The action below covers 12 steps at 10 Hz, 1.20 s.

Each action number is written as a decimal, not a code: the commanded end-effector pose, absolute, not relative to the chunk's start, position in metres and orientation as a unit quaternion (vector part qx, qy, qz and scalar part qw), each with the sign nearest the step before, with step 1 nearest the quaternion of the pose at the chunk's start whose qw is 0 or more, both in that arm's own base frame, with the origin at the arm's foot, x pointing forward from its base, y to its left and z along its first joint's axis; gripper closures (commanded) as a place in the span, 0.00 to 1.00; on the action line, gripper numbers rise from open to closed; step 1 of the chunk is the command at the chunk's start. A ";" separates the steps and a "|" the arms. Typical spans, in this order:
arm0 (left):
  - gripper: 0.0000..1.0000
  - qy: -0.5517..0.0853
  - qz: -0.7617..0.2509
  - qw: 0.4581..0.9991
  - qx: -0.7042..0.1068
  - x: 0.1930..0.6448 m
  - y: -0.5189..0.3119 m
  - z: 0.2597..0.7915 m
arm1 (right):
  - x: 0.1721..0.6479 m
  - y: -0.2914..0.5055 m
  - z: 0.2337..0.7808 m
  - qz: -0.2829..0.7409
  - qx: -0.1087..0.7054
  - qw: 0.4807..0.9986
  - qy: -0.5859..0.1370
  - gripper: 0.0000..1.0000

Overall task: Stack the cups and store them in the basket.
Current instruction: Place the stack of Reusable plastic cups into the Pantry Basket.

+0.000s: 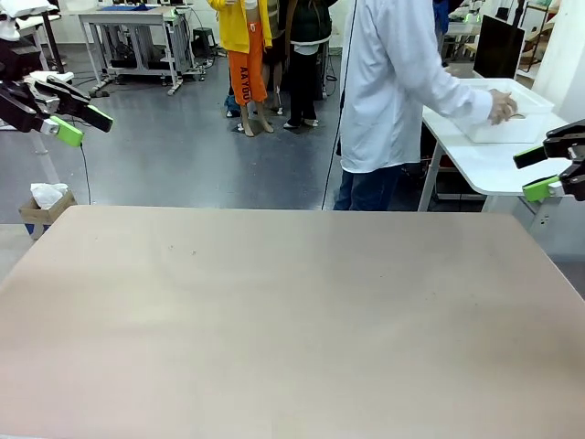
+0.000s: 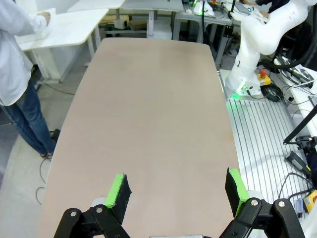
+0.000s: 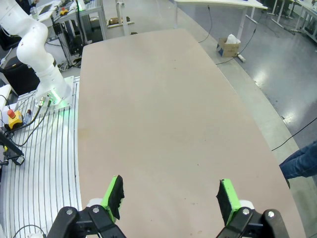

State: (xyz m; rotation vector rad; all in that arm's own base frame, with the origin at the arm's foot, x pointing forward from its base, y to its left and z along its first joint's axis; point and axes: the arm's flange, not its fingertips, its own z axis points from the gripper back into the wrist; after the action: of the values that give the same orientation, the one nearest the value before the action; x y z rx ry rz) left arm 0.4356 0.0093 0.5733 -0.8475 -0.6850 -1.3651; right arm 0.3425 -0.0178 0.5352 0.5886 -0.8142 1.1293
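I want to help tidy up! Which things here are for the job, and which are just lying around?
For the job:
- white basket, on the side table, the person's hand in it
- left claw, open
- right claw, open
- the main table

Just lying about:
- cardboard box on the floor

White rect. plastic basket (image 1: 512, 114) sits upright on a white side table at far right of front view, beyond the main table, well apart from it. Open top, plain rim, pale walls. Person's hand reaches into it. Contents can't be made out. Basket corner also at top left of left wrist view.
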 end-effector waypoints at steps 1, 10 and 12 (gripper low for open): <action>0.00 -0.298 -0.595 0.646 -0.373 0.436 0.009 0.577 | 0.344 -0.017 0.538 0.507 0.274 0.725 -0.377 0.00; 0.00 -0.298 -0.595 0.646 -0.373 0.436 0.009 0.577 | 0.344 -0.017 0.538 0.507 0.274 0.725 -0.377 0.00; 0.00 -0.298 -0.595 0.646 -0.373 0.436 0.009 0.577 | 0.344 -0.017 0.538 0.507 0.274 0.725 -0.377 0.00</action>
State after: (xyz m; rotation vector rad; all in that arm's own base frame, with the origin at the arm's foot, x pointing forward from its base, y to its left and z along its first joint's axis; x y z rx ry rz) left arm 0.4356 0.0093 0.5733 -0.8475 -0.6850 -1.3651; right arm 0.3425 -0.0178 0.5352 0.5886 -0.8142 1.1293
